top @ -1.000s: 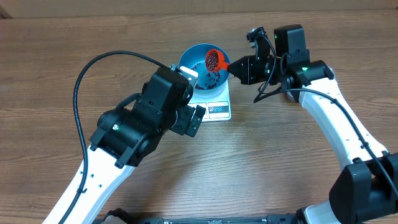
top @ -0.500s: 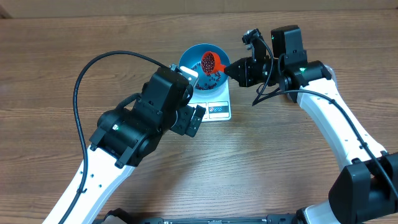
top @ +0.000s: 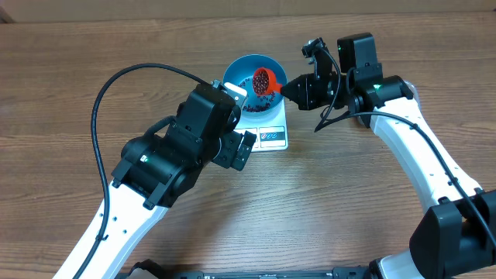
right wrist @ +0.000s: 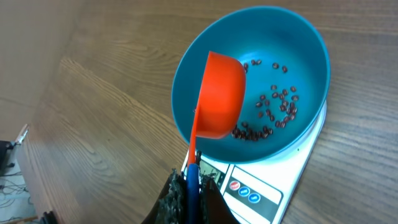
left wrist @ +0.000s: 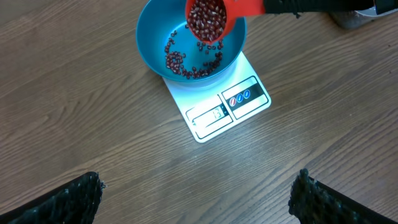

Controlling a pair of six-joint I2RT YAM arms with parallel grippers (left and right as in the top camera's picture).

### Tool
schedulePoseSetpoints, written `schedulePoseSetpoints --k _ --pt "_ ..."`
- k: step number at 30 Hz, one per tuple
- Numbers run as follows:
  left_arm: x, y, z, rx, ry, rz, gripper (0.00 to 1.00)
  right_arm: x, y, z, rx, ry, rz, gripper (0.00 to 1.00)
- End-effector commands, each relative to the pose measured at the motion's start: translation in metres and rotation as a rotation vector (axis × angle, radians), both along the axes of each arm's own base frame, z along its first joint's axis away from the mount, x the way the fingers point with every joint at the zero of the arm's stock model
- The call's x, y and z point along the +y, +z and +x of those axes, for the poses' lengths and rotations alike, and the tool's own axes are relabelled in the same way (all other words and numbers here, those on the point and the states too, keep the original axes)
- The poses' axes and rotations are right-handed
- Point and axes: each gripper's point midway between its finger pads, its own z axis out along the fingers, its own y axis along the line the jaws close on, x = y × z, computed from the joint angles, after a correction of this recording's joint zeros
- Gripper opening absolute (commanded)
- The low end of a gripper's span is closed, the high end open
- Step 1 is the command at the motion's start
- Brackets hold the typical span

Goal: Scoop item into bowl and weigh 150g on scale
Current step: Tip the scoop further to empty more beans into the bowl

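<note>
Right gripper (right wrist: 191, 186) clamped on scoop (right wrist: 217, 93) handle. Scoop tipped above bowl (left wrist: 144, 37) so beans (left wrist: 207, 17) spill in; some lie on bowl floor. Bowl on scale (left wrist: 214, 115) for weighing. Left gripper (left wrist: 196, 199) wide, empty, well apart.

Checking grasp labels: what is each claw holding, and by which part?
Right claw grips the red scoop by its handle end, cup over the blue bowl. Left claw: open, holds nothing.

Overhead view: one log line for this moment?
right claw: shut on red scoop | scoop: full of beans, tilted above blue bowl | bowl: on scale, few beans inside | left claw: open, empty
</note>
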Motion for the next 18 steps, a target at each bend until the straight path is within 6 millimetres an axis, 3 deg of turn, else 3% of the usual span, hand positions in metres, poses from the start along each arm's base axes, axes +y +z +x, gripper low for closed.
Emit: schedulePoseSetpoints --k 1,13,18 --pt "-0.0002 0.0006 0.0018 -0.002 -0.01 0.002 1.0 0.0029 0.0216 0.0015 -0.054 0.011 0.011 0.04" --pt "-0.0002 0.0006 0.0018 -0.002 -0.01 0.002 1.0 0.0031 0.0226 0.0022 -0.052 0.005 0.016 0.04" --pt "-0.0002 0.0006 0.0018 -0.002 -0.01 0.002 1.0 0.0065 0.0213 0.0016 -0.145 0.081 -0.048 0.04"
